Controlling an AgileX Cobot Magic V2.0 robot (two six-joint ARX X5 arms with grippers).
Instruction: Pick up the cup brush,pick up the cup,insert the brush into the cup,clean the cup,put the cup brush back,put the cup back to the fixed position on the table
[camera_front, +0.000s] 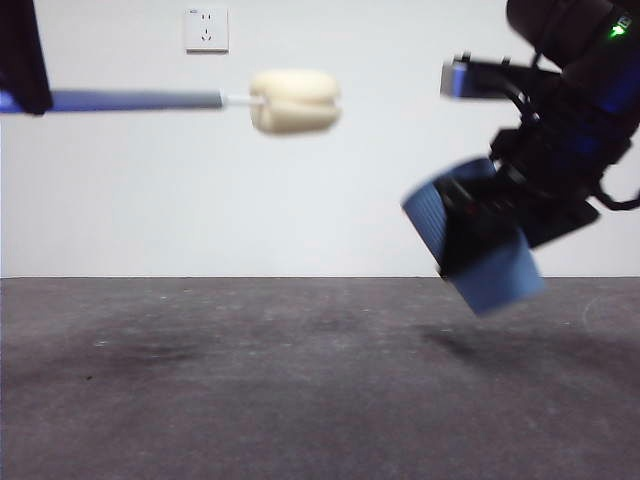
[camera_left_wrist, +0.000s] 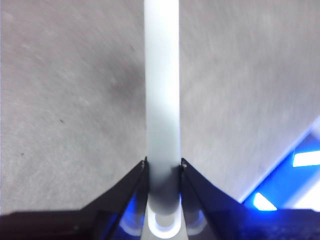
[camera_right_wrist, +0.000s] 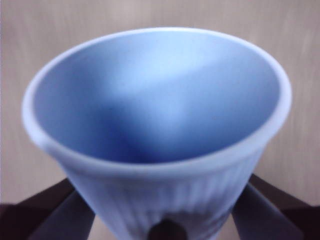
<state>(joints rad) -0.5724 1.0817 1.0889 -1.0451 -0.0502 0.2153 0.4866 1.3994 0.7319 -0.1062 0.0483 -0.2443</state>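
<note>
Above the table (camera_front: 300, 400), left tool (camera_left_wrist: 163, 167) grips cup brush (camera_front: 294, 101); right tool (camera_right_wrist: 162, 220) clamps cup (camera_front: 470, 245).

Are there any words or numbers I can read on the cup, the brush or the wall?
None: there is no readable text anywhere.
The cup: plain blue ribs, no label.
The cup brush: no writing shows.
The wall socket: only plug holes, no readable marks.
The right gripper: blurred, no lettering readable.

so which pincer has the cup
The right pincer, jaws clamped on the tilted blue cup above the table; the left pincer grips the cup brush handle.
</note>
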